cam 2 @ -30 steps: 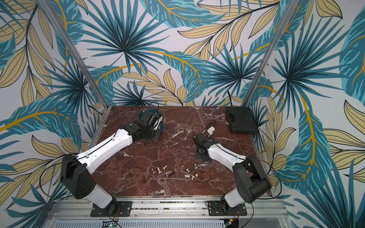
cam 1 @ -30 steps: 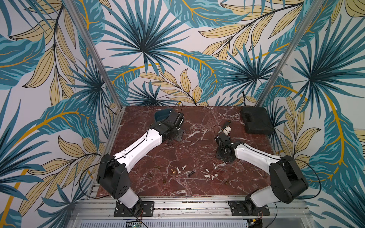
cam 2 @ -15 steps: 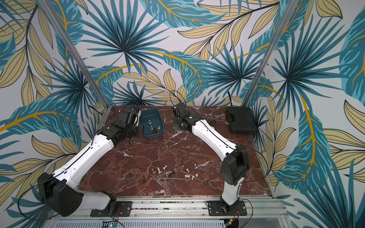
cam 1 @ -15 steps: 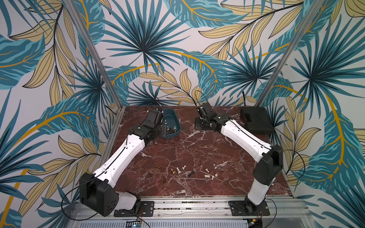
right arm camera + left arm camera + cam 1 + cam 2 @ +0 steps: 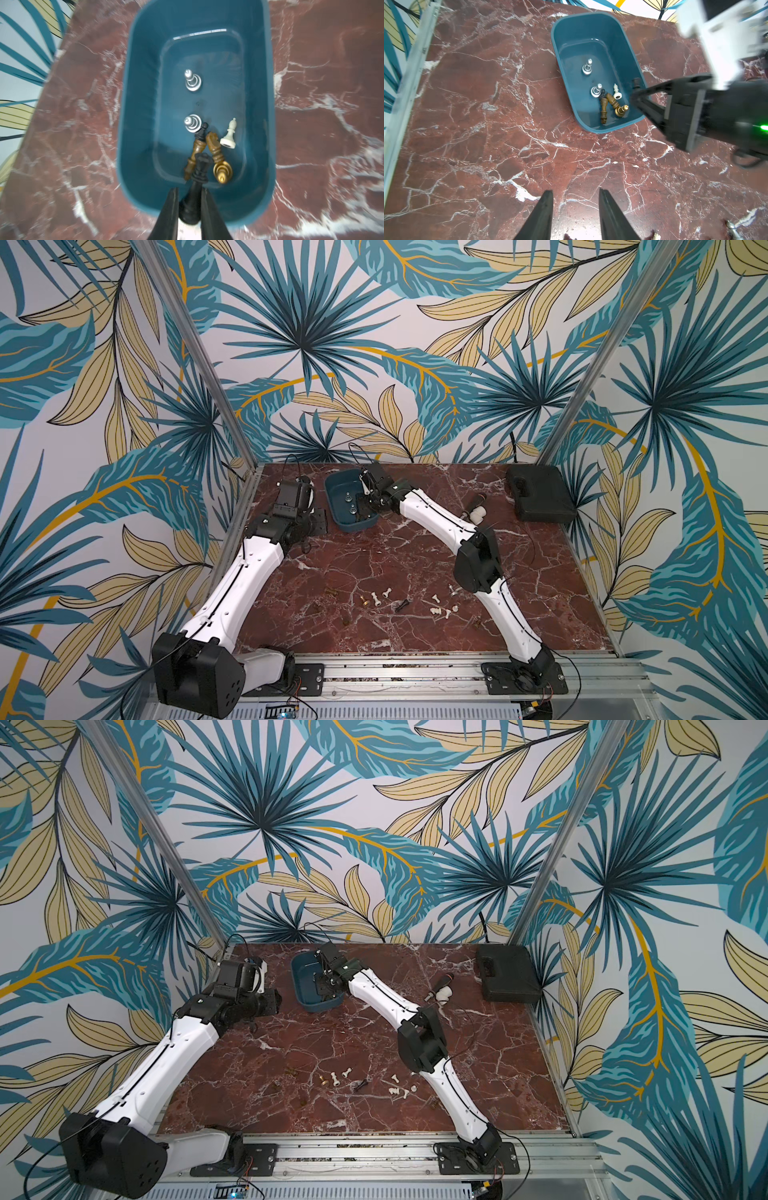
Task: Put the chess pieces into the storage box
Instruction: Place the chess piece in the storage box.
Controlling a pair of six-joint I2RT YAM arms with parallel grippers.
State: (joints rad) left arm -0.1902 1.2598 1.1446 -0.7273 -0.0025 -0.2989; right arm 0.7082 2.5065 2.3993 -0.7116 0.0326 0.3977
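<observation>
Right jaws reached storage box [image 5: 135, 104]: one piece [image 5: 200, 166] held; seven inside.

High twin overviews; wrist views downward, sharing the storage box [image 5: 591, 27] [image 5: 141, 83]

Storage box [image 5: 259, 104]: smooth, glossy teal plastic. Tabletop [image 5: 488, 124]: polished red marble look (white-veined). Two silver chess pieces [image 5: 192, 81]: shiny metallic finish; brown chess pieces [image 5: 215, 149]: turned-wood look; black chess piece [image 5: 199, 172]: satin sheen. Black case [image 5: 540, 497]: matt.
</observation>
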